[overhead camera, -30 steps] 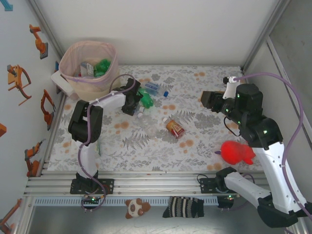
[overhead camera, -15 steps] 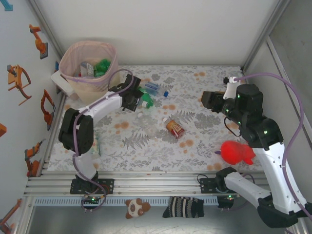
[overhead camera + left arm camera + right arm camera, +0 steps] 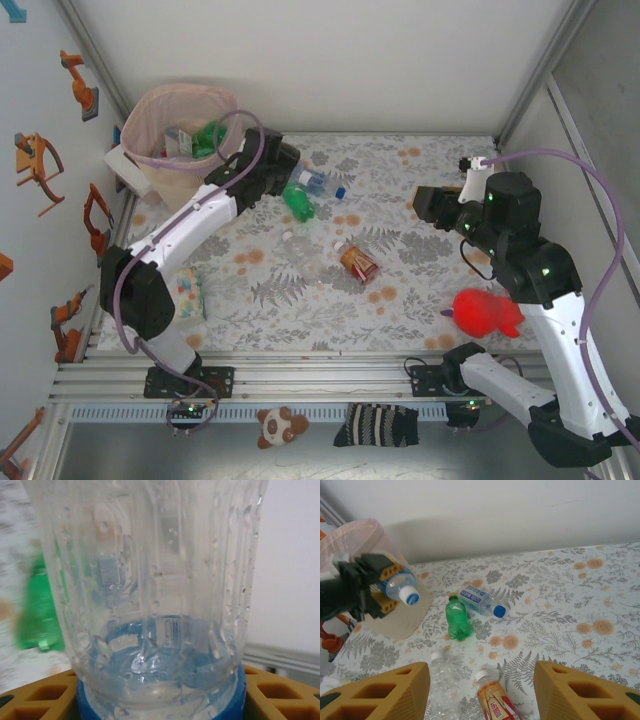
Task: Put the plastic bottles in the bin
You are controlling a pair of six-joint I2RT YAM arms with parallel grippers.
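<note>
The left arm is stretching toward the upper right, with the left gripper (image 3: 284, 165) clamping a clear bottle (image 3: 400, 586) near the bin (image 3: 160, 97). The right gripper (image 3: 428, 205) is hovering, fingers apart.

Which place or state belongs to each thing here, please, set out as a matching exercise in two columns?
1. clear plastic bottle with white cap
2. green plastic bottle
3. red plush toy
4. pale pink translucent bin

A. far left corner
B. lying on the floral table
C. held in the left gripper
D. beside the right arm

Pairs: 1-C, 2-B, 3-D, 4-A.
</note>
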